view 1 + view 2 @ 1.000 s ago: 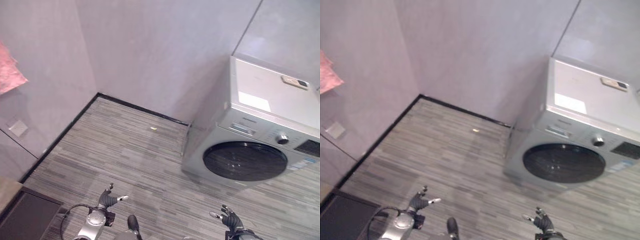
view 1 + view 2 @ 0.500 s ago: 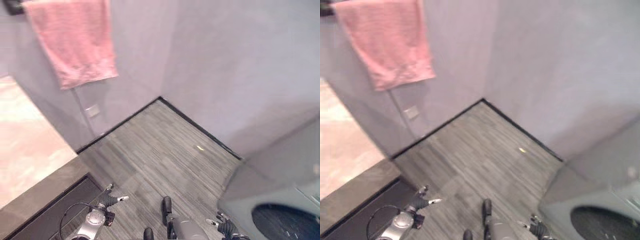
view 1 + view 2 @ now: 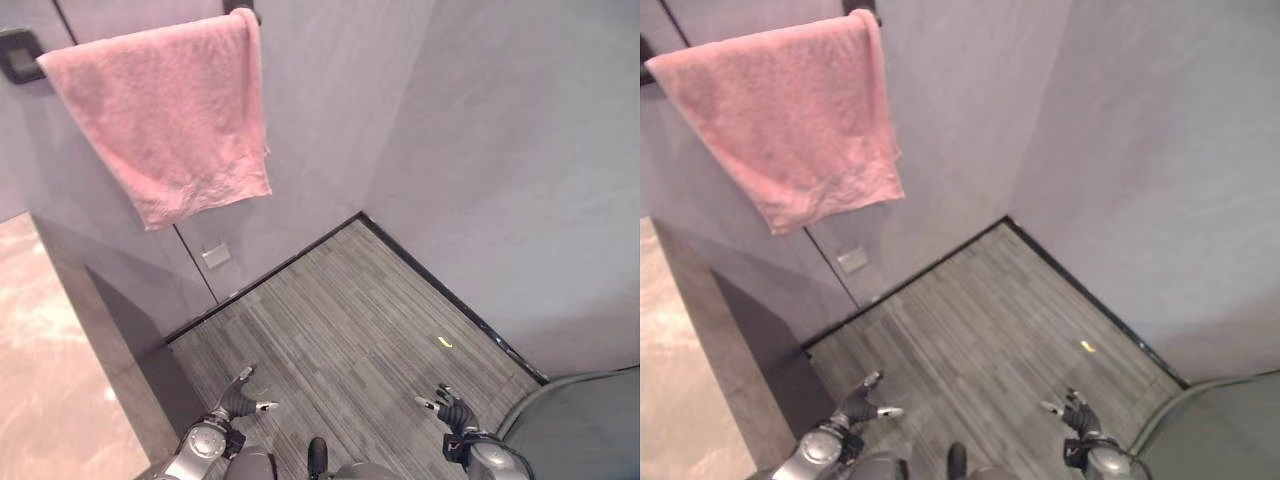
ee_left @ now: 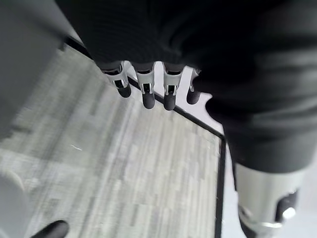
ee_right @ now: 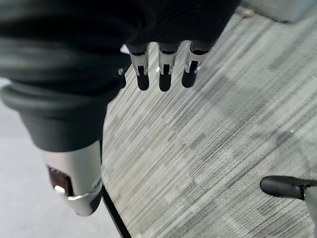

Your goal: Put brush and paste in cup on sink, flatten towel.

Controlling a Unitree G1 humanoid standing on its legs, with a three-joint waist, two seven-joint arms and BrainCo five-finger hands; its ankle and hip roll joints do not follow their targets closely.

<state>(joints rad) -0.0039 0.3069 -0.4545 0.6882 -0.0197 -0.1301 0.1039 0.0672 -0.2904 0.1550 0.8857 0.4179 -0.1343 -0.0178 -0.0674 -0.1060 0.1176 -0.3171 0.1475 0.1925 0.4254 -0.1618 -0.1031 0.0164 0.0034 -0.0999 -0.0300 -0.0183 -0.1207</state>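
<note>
Compared with half a second ago the whole view has swung left, so this is the camera turning and not the things moving: one pink towel (image 3: 165,115) now sits fuller in frame, and the washing machine (image 3: 580,425) has slid almost out at the lower right, with just a grey curved corner left showing.

Two grey walls (image 3: 500,150) meet in a corner, edged by a dark skirting strip (image 3: 450,295). One striped grey floor (image 3: 350,340) fills the space ahead of both hands. One pale stone counter (image 3: 50,380) runs beside the left hand, on the side away from the right hand.

The towel hangs over one dark rail (image 3: 20,55) high on the wall, far above and beyond the left fingers, its lower edge rumpled and slanting. One small pale wall plate (image 3: 215,256) sits below the towel. One tiny yellow scrap (image 3: 445,342) lies on the floor just beyond the right fingers.

The left hand (image 3: 240,398) and right hand (image 3: 450,410) hover high over the floor, well apart. Both have relaxed, spread fingers and hold nothing.
</note>
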